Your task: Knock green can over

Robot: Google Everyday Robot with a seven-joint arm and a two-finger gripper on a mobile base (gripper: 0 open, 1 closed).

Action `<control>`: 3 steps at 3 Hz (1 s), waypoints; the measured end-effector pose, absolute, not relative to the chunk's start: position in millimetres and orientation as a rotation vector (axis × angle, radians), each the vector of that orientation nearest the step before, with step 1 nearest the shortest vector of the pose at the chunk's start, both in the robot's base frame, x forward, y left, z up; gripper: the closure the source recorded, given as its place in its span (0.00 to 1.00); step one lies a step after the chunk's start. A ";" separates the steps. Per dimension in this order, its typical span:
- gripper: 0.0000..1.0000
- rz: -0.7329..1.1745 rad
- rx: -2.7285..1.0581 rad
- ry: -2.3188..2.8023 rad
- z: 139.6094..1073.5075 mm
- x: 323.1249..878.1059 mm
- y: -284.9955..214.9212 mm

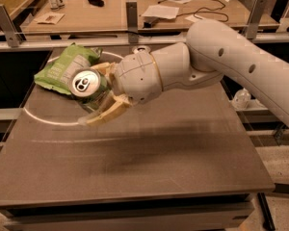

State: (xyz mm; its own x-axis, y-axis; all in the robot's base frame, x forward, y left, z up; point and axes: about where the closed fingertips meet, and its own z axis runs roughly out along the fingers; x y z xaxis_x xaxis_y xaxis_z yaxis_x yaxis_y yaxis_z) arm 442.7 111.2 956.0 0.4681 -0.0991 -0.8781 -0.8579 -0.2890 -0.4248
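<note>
Currently the gripper (92, 95) is sitting over the left half of the desk (164, 172), toward the far-left corner, and is clenching the green can (86, 84) between its two tan fingers (107, 111), one on the can's near side and one on its far side. The can is tilting well off upright, with its silver top and pull tab facing the camera. Its base is off the desk. The white arm (231, 57) is reaching in from the right edge and casting a long shadow across the desk's middle. A light-green chip bag (61, 69) is lying near the far-left corner, just behind the can. A thin white arc (41, 121) is curving along the left edge.
</note>
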 end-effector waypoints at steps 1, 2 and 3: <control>1.00 0.752 -1.842 0.737 960.1 444.4 91.3; 1.00 0.571 -2.013 0.643 955.3 441.4 73.1; 1.00 0.411 -2.167 0.544 947.0 441.2 59.1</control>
State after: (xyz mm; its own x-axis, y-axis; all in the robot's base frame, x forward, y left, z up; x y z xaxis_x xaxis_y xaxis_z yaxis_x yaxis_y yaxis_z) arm 441.2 59.1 947.0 0.8517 -0.2371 -0.4673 -0.5141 -0.5503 -0.6579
